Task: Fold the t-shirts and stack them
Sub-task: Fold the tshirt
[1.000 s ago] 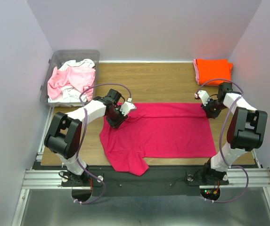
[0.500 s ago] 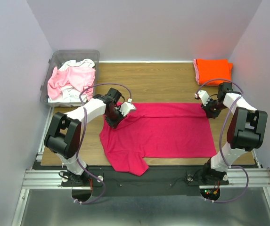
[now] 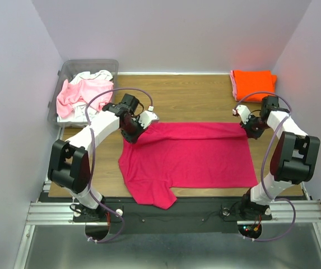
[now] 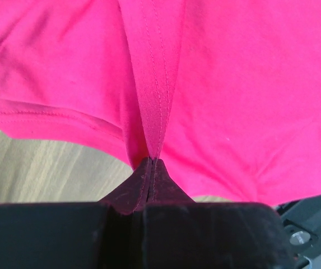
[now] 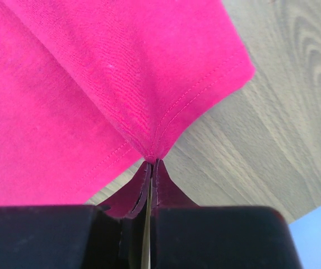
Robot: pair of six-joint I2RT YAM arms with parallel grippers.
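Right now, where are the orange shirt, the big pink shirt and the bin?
orange shirt (image 3: 253, 83): top view, folded middle.
big pink shirt (image 3: 196, 157): top view, body middle.
bin (image 3: 90, 61): top view, far rim.

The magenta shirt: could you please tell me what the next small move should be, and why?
Probably lift both corners and carry them toward the near edge: the left gripper and right gripper are each shut on a far corner of the shirt, which lies spread out.

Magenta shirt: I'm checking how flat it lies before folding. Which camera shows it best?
The top external view: it shows the whole magenta shirt spread on the table. The left wrist view shows only fabric pinched in the left gripper; the right wrist view only a hemmed corner in the right gripper.
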